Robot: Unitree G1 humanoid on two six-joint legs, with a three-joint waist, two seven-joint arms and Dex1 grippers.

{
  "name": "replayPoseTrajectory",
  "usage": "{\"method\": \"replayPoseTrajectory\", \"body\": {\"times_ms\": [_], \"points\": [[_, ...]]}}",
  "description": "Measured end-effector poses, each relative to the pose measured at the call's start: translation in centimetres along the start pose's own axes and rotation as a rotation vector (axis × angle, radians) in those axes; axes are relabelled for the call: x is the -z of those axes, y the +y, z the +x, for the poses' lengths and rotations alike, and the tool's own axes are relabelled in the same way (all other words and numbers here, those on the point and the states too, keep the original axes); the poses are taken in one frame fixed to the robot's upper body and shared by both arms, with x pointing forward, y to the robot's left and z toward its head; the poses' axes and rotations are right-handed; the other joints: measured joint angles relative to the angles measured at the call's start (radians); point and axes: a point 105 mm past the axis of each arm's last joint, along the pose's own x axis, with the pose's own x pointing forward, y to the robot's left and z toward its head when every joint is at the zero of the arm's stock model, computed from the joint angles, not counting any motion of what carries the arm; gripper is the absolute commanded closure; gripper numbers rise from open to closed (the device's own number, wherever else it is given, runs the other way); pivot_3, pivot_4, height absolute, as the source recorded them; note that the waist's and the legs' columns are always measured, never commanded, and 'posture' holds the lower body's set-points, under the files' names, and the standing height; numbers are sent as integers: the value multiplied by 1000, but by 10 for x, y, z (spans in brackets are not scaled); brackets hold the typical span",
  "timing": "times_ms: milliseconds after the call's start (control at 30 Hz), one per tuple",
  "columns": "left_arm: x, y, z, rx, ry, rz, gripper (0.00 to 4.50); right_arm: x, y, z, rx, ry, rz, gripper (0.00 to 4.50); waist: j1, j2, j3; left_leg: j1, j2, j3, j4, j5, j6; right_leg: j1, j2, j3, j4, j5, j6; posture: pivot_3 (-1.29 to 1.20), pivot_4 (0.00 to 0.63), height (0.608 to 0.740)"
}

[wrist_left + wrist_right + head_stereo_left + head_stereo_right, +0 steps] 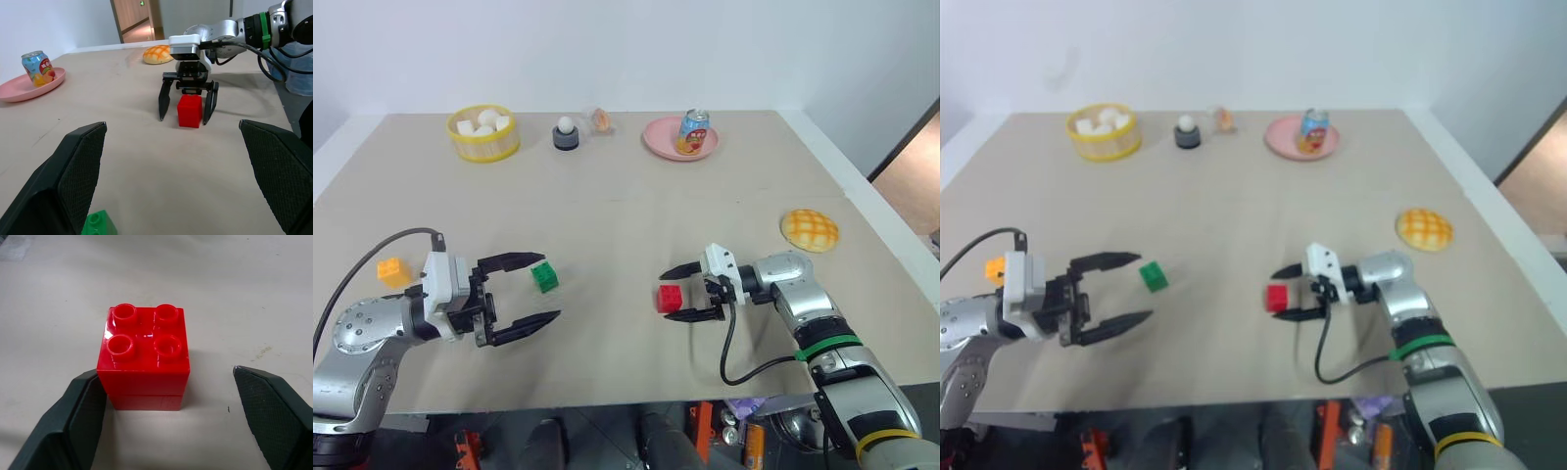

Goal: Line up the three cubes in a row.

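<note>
so the right pincer point(690, 293) stands released around the red cube point(670, 298), which sits on the worktop point(626, 196) between its fingers. left pincer point(533, 290) gapes too, green cube point(545, 276) just off its upper fingertip, orange-yellow cube point(393, 271) behind its wrist. i'd back off straight, without nudging the red one.

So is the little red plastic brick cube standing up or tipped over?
Standing up: the little red plastic brick cube sits flat on the table, studs on top.
</note>
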Motion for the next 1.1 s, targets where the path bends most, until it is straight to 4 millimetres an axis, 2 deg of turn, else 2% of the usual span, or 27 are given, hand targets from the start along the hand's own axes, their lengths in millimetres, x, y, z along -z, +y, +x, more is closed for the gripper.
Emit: {"method": "replayPoseTrajectory", "body": {"times_ms": [100,233,500,667,733,800,833,867,933,1000,1100], "points": [[1,0,1,2,-2,-5,0,2,1,-4,-7,14,9,326,0,0,0,0,0,0,0,0,0,0,0,0,0,0,0,0,150,740],[3,2,1,-1,-2,-14,0,6,2,-22,-22,81,45,326,11,0,0,0,-1,0,1,0,0,1,-1,0,0,0,0,0,150,740],[3,7,5,-4,-21,-9,0,11,-6,-46,10,165,99,326,15,0,0,-1,-1,1,2,0,0,1,-2,0,0,0,0,0,150,740],[5,8,6,-5,-27,-18,0,15,-16,-75,86,230,153,326,14,0,0,-1,-1,1,2,0,0,0,-2,0,0,0,0,0,150,740],[7,9,6,-11,-29,-27,0,5,-25,-85,144,180,191,326,9,1,1,-2,-1,1,1,0,0,-1,-1,0,0,0,0,0,150,740],[8,9,9,-6,-39,-34,0,-34,-49,-103,246,15,213,326,-1,4,3,-1,-1,1,1,0,0,-1,-1,0,0,1,0,0,150,740],[8,9,10,-5,-40,-35,0,-41,-52,-106,258,-7,208,326,-2,4,3,-1,0,1,1,0,0,-1,-1,0,0,0,0,0,150,740],[7,9,11,-6,-48,-31,0,-62,-60,-116,293,-82,194,326,-4,4,3,-1,0,1,0,0,0,-1,0,0,0,0,0,0,150,740],[8,8,12,-11,-53,-32,0,-81,-66,-125,322,-166,185,326,-3,4,3,-1,1,0,-1,0,0,-1,0,-1,0,-1,-1,0,150,740],[12,9,11,-26,-50,-45,0,-97,-73,-126,350,-269,211,326,-4,4,3,-1,1,0,-1,0,0,-1,0,-1,0,-1,-1,0,150,740],[14,12,10,-61,-40,-54,0,-107,-77,-116,341,-340,243,326,-4,4,3,-2,1,0,-1,0,0,-2,0,-1,0,-1,-1,0,150,740]]}}
